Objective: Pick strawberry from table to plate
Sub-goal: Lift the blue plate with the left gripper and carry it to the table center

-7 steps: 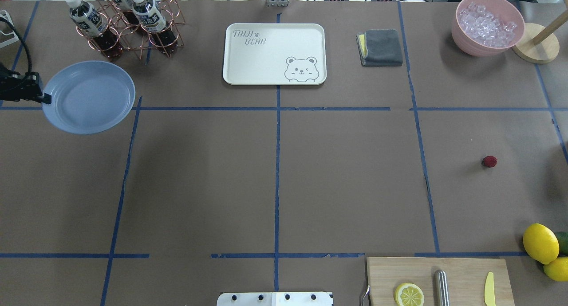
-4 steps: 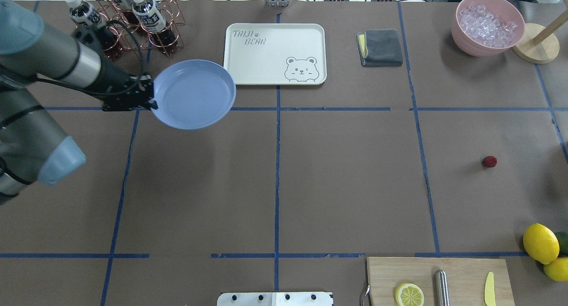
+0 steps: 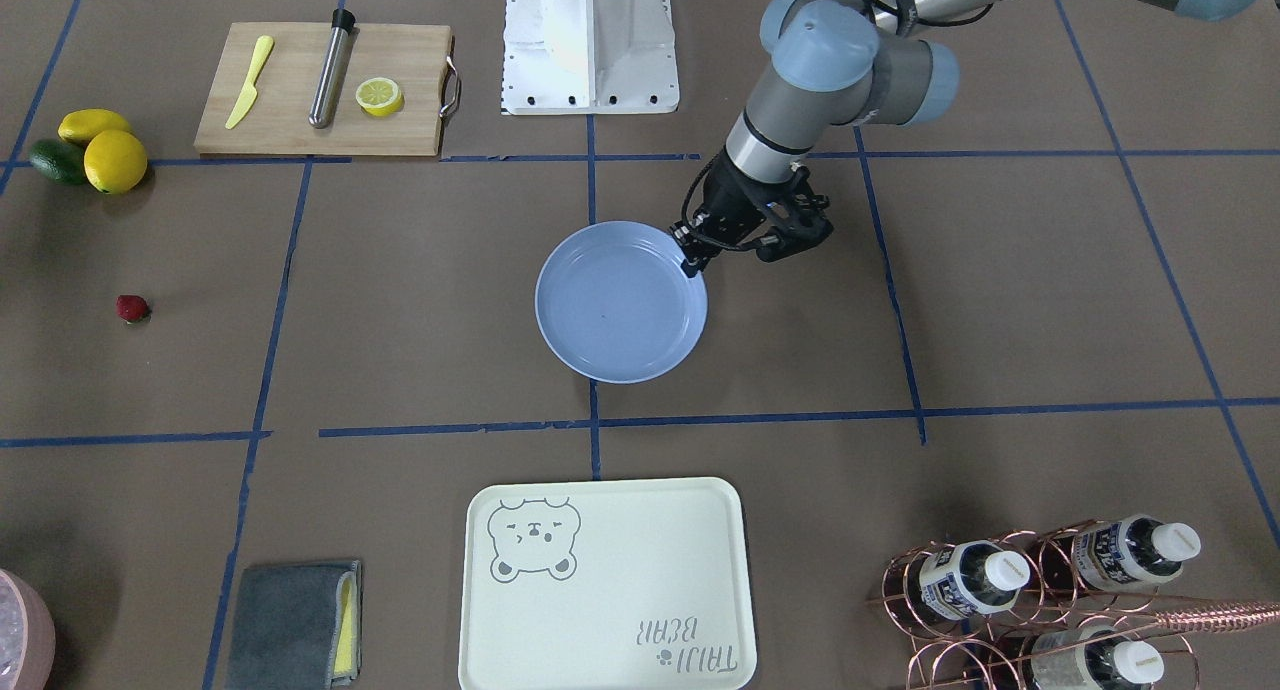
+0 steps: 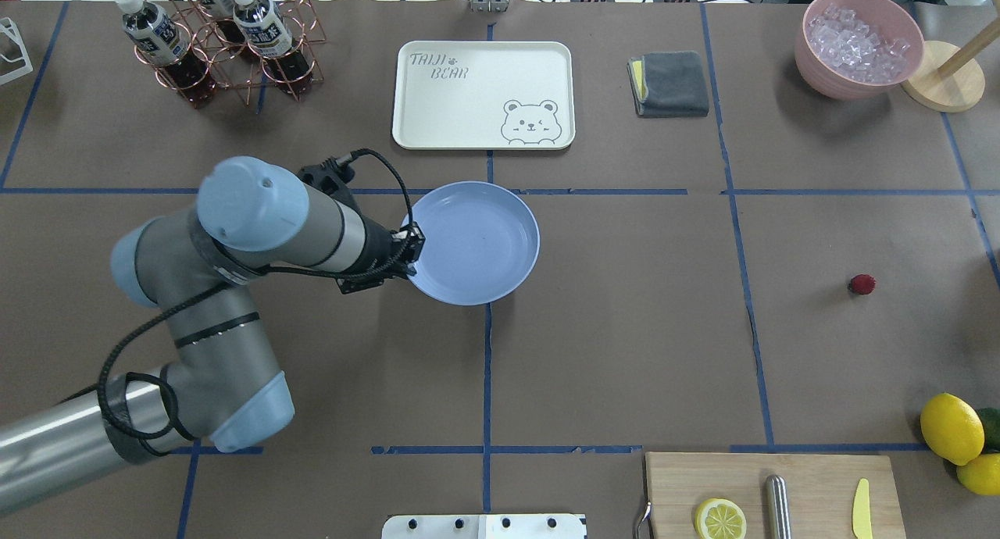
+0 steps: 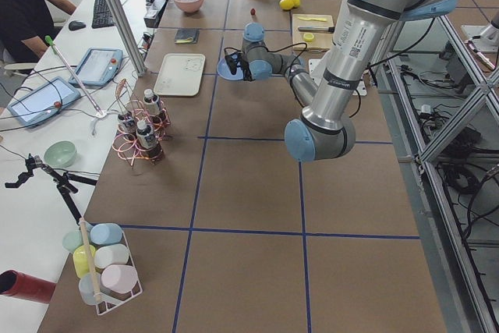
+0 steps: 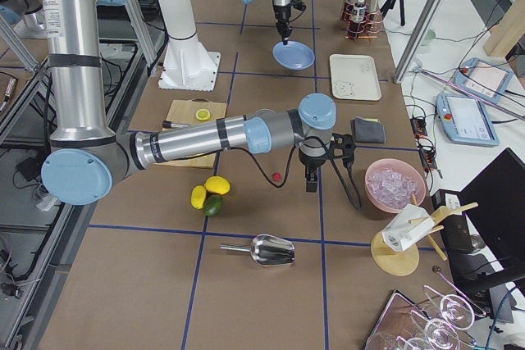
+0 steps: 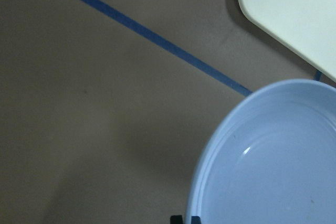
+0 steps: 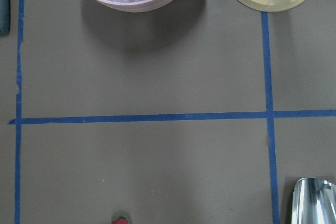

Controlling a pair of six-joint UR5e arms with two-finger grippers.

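The light-blue plate [image 4: 480, 238] is near the middle of the brown-paper table [image 4: 625, 328], straddling a blue tape line. My left gripper [image 4: 410, 251] is shut on its left rim, and the same grip shows in the front view on the plate [image 3: 620, 315] under the left gripper [image 3: 690, 260]. The wrist view shows the plate [image 7: 273, 161] with dark fingertips [image 7: 178, 219] at its near edge. The small red strawberry [image 4: 862, 284] lies far to the right on the paper. My right gripper [image 6: 312, 182] hangs just beyond the strawberry [image 6: 277, 176]; it is open.
A cream bear tray [image 4: 484, 94] lies just behind the plate. Further back are a copper bottle rack [image 4: 226, 39], a grey cloth [image 4: 670, 83] and a pink bowl of ice [image 4: 859, 43]. A cutting board [image 4: 812, 484] and lemons [image 4: 951, 428] sit front right.
My left arm has carried the plate from the far left of the table rightward and nearer, to the table's middle. The strawberry has not moved.
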